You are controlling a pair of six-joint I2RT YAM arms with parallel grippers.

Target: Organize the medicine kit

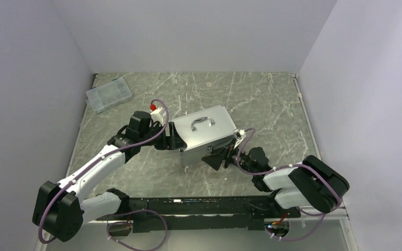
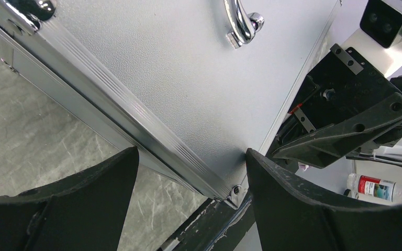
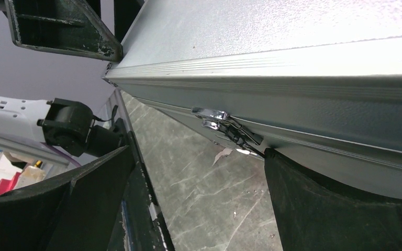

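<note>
The medicine kit [image 1: 204,133] is a silver-grey metal case standing mid-table, lid shut, curved handle [image 1: 202,123] on top. My left gripper [image 1: 171,137] is open at the case's left end. In the left wrist view the case [image 2: 188,78] fills the frame and its near corner lies between my open left gripper [image 2: 192,157], with neither finger closed on it. My right gripper [image 1: 217,157] is open at the case's front wall. In the right wrist view the front latch [image 3: 227,128] sits just above my right gripper [image 3: 199,154], and one finger [image 3: 314,204] rests against the case [image 3: 293,63].
A clear plastic compartment box [image 1: 109,94] lies at the back left near the wall. A small white bottle with a red label [image 2: 377,186] shows beyond the table edge in the left wrist view. Grey walls close in the marble-patterned table [image 1: 272,104] on three sides.
</note>
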